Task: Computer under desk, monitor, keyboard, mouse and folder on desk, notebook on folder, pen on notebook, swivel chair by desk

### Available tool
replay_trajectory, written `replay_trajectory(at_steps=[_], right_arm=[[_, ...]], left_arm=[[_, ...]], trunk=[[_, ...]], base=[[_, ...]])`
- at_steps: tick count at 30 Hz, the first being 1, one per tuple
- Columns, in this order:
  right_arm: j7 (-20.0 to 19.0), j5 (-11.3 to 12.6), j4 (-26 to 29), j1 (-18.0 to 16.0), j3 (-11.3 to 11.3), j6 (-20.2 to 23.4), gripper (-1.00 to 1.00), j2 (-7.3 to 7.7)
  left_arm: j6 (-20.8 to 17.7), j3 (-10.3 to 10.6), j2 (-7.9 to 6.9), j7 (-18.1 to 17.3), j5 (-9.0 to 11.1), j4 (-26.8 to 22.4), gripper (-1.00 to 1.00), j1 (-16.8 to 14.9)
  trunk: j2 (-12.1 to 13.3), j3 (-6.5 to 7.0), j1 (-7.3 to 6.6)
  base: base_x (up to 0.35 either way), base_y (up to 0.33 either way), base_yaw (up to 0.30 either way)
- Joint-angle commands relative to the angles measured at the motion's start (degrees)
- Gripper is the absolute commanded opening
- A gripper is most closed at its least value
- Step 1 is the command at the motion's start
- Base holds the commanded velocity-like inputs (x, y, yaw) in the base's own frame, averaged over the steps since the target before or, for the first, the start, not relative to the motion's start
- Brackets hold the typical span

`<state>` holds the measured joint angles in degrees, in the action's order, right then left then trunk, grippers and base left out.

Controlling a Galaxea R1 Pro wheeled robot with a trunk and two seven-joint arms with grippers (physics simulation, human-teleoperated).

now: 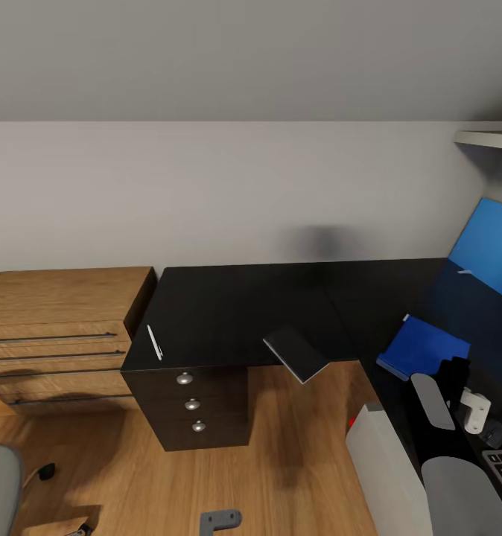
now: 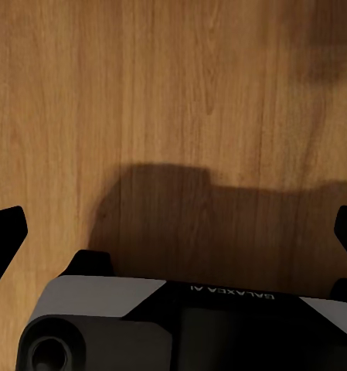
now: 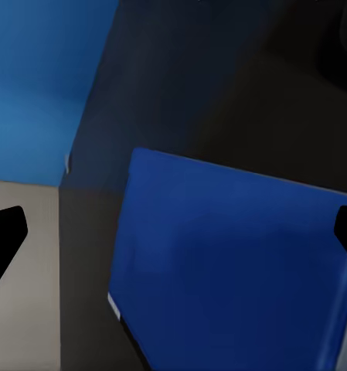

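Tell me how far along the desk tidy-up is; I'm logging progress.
Done: the folder lies on the desk, under the open right gripper. In hand: nothing; the left gripper is open over floor. Left: the notebook overhangs the desk edge and the pen lies apart, both unstacked.

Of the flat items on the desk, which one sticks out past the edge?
The dark notebook: one corner overhangs the desk. The folder and pen lie fully on it.
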<state>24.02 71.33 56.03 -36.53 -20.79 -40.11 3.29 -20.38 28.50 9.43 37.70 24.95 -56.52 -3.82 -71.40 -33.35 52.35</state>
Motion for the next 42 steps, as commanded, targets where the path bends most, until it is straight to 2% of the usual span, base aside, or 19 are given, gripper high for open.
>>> replay_trajectory(at_steps=[1, 12, 14, 15, 17, 21, 23, 27, 30, 33, 35, 38, 42], right_arm=[[0.09, 0.21, 0.04, -0.03, 0.06, -0.23, 1.00, 0.02], [-0.02, 0.06, 0.13, -0.03, 0.21, -0.31, 1.00, -0.28], [-0.02, 0.05, 0.19, -0.03, 0.32, -0.32, 1.00, -0.56], [-0.04, 0.00, 0.25, -0.03, 0.61, -0.35, 1.00, -1.27], [-0.48, -0.24, 0.41, -0.03, 3.07, -0.43, 1.00, -2.89], [-2.62, -0.23, 0.36, -0.01, 8.55, -0.46, 1.00, -4.48], [-3.42, -0.18, 0.29, 0.02, 10.22, -0.44, 1.00, -5.38], [-4.31, -0.09, -0.43, 0.05, 11.94, -0.35, 1.00, -6.91], [-4.46, -0.12, -1.61, 0.05, 12.45, -0.33, 1.00, -7.11], [-4.59, -0.13, -2.66, 0.06, 14.84, -0.32, 1.00, -7.21], [-4.63, -0.14, -3.85, 0.06, 18.44, -0.35, 1.00, -7.29], [-4.66, -0.14, -4.51, 0.06, 20.98, -0.38, 1.00, -7.31], [-4.68, -0.10, -4.96, 0.06, 23.00, -0.35, 1.00, -7.35]], left_arm=[[-0.18, 0.15, -0.03, 0.44, 0.36, -0.08, 1.00, -0.04], [-0.11, 0.39, 0.13, 0.41, 0.36, 1.75, 1.00, -0.04], [-0.06, 0.40, 0.14, 0.42, 0.36, 1.84, 1.00, -0.04], [-0.06, 0.41, 0.14, 0.43, 0.36, 1.93, 1.00, -0.04], [-0.04, 0.41, 0.15, 0.44, 0.36, 2.14, 1.00, -0.04], [-0.03, 0.41, 0.15, 0.40, 0.36, 2.35, 1.00, -0.04], [-0.05, 0.41, 0.15, 0.39, 0.36, 2.39, 1.00, -0.04], [-0.03, 0.41, 0.15, 0.40, 0.36, 2.42, 1.00, -0.04], [-0.03, 0.41, 0.15, 0.40, 0.35, 2.43, 1.00, -0.04], [-0.04, 0.41, 0.15, 0.39, 0.36, 2.44, 1.00, -0.04], [-0.06, 0.41, 0.15, 0.38, 0.36, 2.46, 1.00, -0.04], [-0.03, 0.41, 0.15, 0.39, 0.36, 2.47, 1.00, -0.04], [-0.01, 0.41, 0.15, 0.40, 0.36, 2.47, 1.00, -0.04]], trunk=[[-0.03, -0.05, 0.00], [-0.03, -0.05, 0.00], [-0.03, -0.05, 0.00], [-0.03, -0.05, 0.00], [-0.03, -0.05, 0.00], [-0.03, -0.05, 0.00], [-0.03, -0.05, 0.00], [-0.03, -0.05, 0.00], [-0.03, -0.03, 0.00], [-0.03, 0.13, 0.00], [-0.03, 0.25, 0.00], [-0.03, 0.43, 0.00], [-0.03, 0.63, 0.00]], base=[[-0.006, 0.000, 0.000], [-0.065, 0.000, 0.000], [-0.010, 0.000, 0.000], [-0.004, 0.000, 0.000], [-0.002, 0.000, 0.000], [0.000, 0.000, 0.000], [0.000, 0.000, 0.000], [0.000, 0.000, 0.000], [0.000, 0.000, 0.017], [0.000, 0.000, 0.123], [0.000, 0.000, 0.181], [0.000, 0.000, 0.196], [0.000, 0.000, 0.173]])
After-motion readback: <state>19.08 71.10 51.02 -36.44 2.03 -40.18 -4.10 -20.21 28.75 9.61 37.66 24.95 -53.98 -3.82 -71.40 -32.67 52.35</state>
